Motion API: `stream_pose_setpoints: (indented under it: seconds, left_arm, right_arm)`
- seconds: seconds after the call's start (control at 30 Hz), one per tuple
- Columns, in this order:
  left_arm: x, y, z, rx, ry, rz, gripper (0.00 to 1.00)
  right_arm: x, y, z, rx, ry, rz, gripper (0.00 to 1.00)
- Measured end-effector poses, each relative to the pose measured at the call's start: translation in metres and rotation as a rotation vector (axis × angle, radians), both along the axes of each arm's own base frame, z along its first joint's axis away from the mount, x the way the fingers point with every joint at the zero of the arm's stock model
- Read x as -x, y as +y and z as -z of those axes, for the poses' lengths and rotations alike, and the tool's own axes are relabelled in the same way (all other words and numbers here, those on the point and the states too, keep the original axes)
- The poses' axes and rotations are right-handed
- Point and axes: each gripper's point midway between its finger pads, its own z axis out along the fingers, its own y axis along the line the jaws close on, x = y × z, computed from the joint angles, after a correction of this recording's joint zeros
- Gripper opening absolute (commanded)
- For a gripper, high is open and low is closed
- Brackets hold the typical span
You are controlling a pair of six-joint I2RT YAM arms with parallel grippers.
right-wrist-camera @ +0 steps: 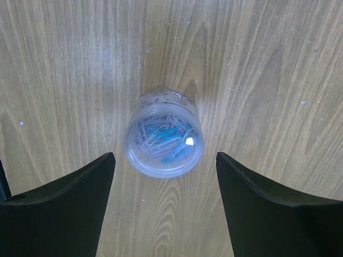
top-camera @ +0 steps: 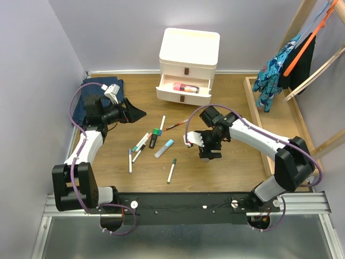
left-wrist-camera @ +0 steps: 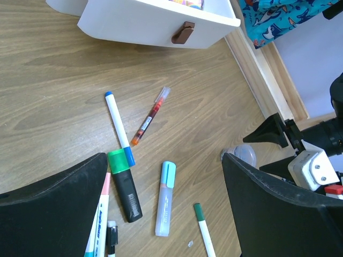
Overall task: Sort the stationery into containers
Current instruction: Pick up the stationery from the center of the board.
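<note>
Near the middle of the wooden table (top-camera: 232,172), the right gripper (right-wrist-camera: 164,159) hangs straight above a small clear round jar (right-wrist-camera: 164,136) filled with blue and pale paper clips. Its jaws stand wide apart, one on either side of the jar, with bare wood showing in both gaps, and they grip nothing. The jar stands on the table, well apart from the pens.

Over the left side of the table, near the folded jeans (top-camera: 89,102), the left gripper (left-wrist-camera: 165,160) points toward the loose pens, its jaws likewise spread wide and empty.

Between the two arms lie a white pen with a blue cap (left-wrist-camera: 119,127), a slim red pen (left-wrist-camera: 150,116) just beside it, a black highlighter with a green cap (left-wrist-camera: 126,187) touching the blue-capped pen's lower end, a pale blue highlighter (left-wrist-camera: 166,199) and a green-capped pen (left-wrist-camera: 202,227). Another white pen with a blue cap (top-camera: 130,161) lies nearest the left arm.

At the far edge stands the cream cabinet (top-camera: 188,46). The drawer (top-camera: 183,96) under its top one is pulled out and holds something pink and red (top-camera: 185,86); what it is cannot be told
</note>
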Motion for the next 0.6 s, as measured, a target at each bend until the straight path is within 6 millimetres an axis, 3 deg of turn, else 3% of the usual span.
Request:
stream_pose_setpoints:
  seconds: [0.4, 0.6]
  left_arm:
    - [-0.001, 0.000, 0.002, 0.000, 0.005, 0.000, 0.97]
    - [-0.001, 0.000, 0.003, 0.001, 0.008, 0.000, 0.97]
  right_arm:
    - [-0.004, 0.005, 0.015, 0.012, 0.017, -0.004, 0.82]
    - [-0.004, 0.006, 0.016, 0.014, 0.020, -0.003, 0.67]
